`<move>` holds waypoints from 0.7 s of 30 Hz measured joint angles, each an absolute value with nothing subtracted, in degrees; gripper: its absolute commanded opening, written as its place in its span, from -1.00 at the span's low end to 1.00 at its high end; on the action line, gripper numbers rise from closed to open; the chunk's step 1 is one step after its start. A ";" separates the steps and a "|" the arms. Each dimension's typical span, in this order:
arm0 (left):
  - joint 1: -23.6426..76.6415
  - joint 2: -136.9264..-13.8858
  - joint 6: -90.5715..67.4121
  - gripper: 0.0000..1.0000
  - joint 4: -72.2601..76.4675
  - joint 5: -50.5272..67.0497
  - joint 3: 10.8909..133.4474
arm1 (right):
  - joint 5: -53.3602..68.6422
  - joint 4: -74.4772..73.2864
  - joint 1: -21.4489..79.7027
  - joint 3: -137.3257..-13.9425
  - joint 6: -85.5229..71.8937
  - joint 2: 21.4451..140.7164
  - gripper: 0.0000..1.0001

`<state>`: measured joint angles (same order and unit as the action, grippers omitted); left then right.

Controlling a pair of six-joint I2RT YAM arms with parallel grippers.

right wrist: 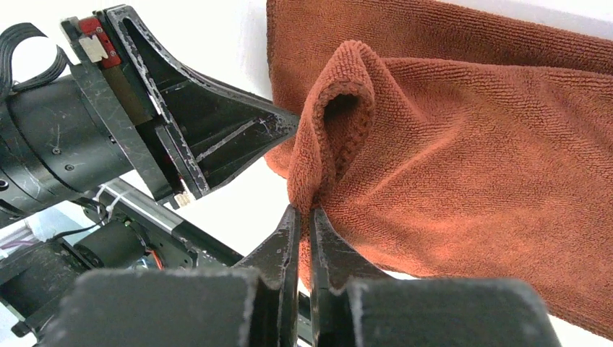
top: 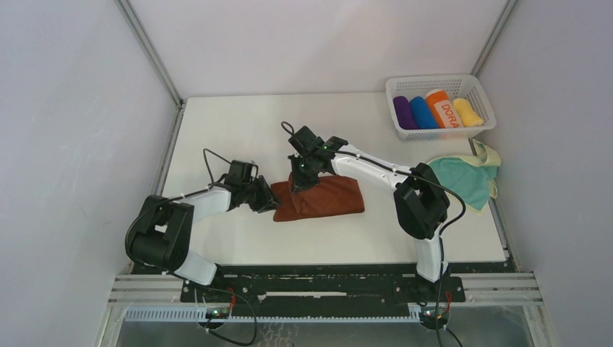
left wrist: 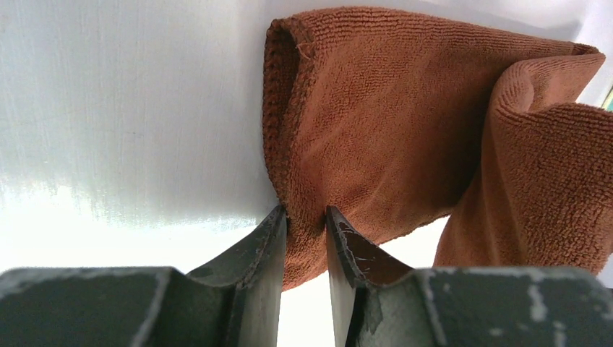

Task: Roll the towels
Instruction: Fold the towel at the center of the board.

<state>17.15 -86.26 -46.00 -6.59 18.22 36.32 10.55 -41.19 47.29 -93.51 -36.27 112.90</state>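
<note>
Roll start, rust-brown towel [top: 322,199]. The towel lies on the tabletop [top: 238,130], well apart from the white basket [top: 442,133] and nearer the arm bases. Its long axis runs across the overhead view, one short end pointing toward the basket's side and the other away.

Both hands work the end farthest from the basket. The left hand [left wrist: 305,217] comes in from beyond that end, its fingers drawn close on the folded edge. The right hand [right wrist: 303,213] reaches over from the basket's side and is pinched tight on a raised peak of cloth just beside the left hand.

The roll would probably have to travel along the long axis toward the basket's side, so both hands must turn the gathered end over evenly.

The cloth is looped terry with a stitched hem, flat except at the lifted end. The teal towel [top: 463,177], with a pale yellow underside showing, lies crumpled just in front of the basket, with neither hand on it.
</note>
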 measured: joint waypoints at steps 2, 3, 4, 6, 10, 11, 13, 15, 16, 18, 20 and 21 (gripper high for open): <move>17.21 -86.26 -45.98 -0.36 -6.59 18.20 36.32 | 10.41 -41.06 47.37 -93.51 -36.73 112.90 -1.00; 17.26 -86.26 -45.98 -0.36 -6.59 18.20 36.32 | 10.39 -40.95 47.40 -93.51 -36.99 112.92 -1.00; 17.30 -86.26 -45.98 -0.36 -6.59 18.17 36.32 | 10.31 -40.71 47.40 -93.51 -37.34 112.95 -1.00; 17.34 -86.26 -45.98 -0.36 -6.59 18.17 36.32 | 10.13 -40.18 47.40 -93.51 -37.82 113.10 -1.00; 17.52 -86.26 -45.98 -0.36 -6.59 18.17 36.32 | 9.96 -38.48 47.40 -93.56 -39.09 114.63 -1.00; 17.56 -86.26 -45.98 -0.36 -6.59 18.20 36.32 | 9.98 -37.93 47.40 -93.56 -39.51 115.28 -1.00; 17.63 -86.26 -45.95 -0.37 -6.61 18.20 36.32 | 9.98 -36.99 47.40 -93.58 -40.10 116.51 -1.00; 17.67 -86.26 -45.95 -0.36 -6.61 18.17 36.32 | 9.96 -36.07 47.40 -93.58 -40.69 117.82 -1.00; 17.67 -86.26 -45.95 -0.37 -6.61 18.17 36.32 | 9.96 -35.53 47.40 -93.58 -41.01 118.39 -1.00; 17.69 -86.26 -45.95 -0.36 -6.61 18.17 36.32 | 9.98 -34.72 47.40 -93.58 -41.41 119.15 -1.00; 17.72 -86.26 -45.95 -0.36 -6.61 18.17 36.32 | 10.04 -33.87 47.40 -93.58 -41.69 119.72 -1.00; 17.76 -86.26 -45.95 -0.36 -6.61 18.17 36.32 | 10.17 -33.56 47.40 -93.58 -41.85 119.90 -0.99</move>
